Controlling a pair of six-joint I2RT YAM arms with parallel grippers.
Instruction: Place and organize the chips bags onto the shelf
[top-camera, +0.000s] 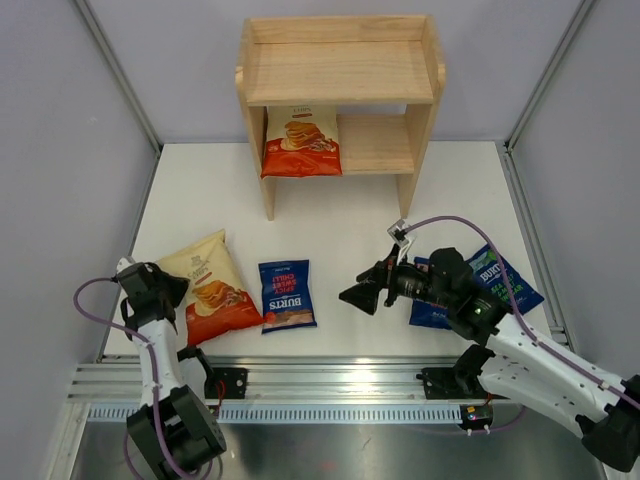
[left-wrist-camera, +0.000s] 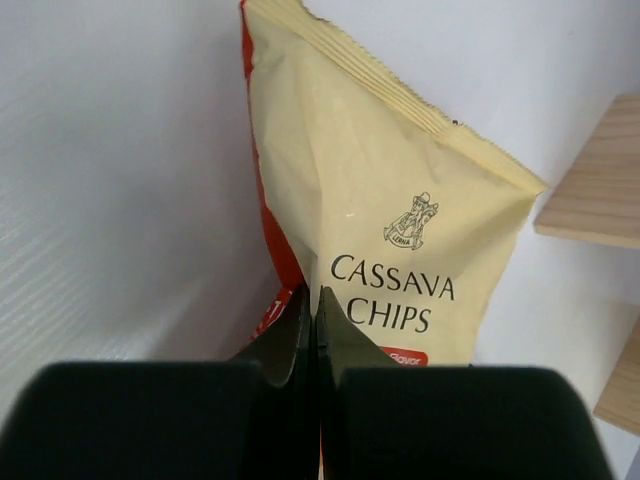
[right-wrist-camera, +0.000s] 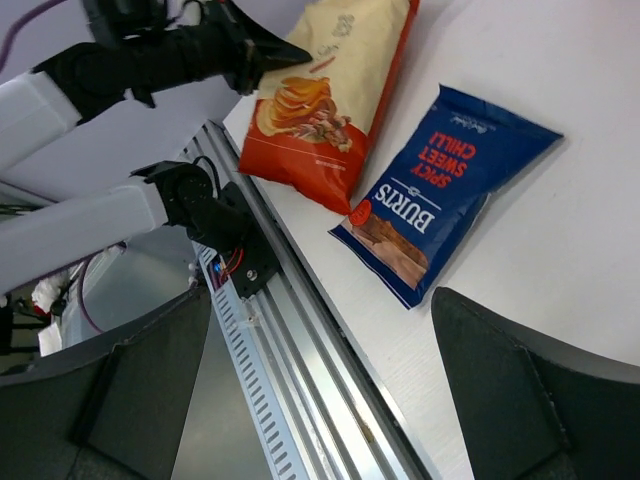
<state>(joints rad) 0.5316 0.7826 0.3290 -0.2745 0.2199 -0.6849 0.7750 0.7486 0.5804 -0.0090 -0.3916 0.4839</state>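
The wooden shelf (top-camera: 345, 72) stands at the back, with one cream-topped orange-red chips bag (top-camera: 300, 140) upright on its lower tier. A second such bag (top-camera: 210, 285), marked "Cassava Chips" (left-wrist-camera: 400, 200), lies at the table's front left. My left gripper (top-camera: 172, 287) is shut, its tips (left-wrist-camera: 315, 300) at that bag's left edge, with the edge pinched between them. A blue BURTS bag (top-camera: 288, 295) lies at front centre, also in the right wrist view (right-wrist-camera: 440, 190). My right gripper (top-camera: 362, 294) is open and empty, just right of it. Two more blue bags (top-camera: 500, 272), one green-lettered, lie partly under the right arm.
A metal rail (top-camera: 330, 385) runs along the table's near edge and shows in the right wrist view (right-wrist-camera: 310, 340). Grey walls close in the table left and right. The shelf's top tier and the right half of its lower tier (top-camera: 375, 145) are bare.
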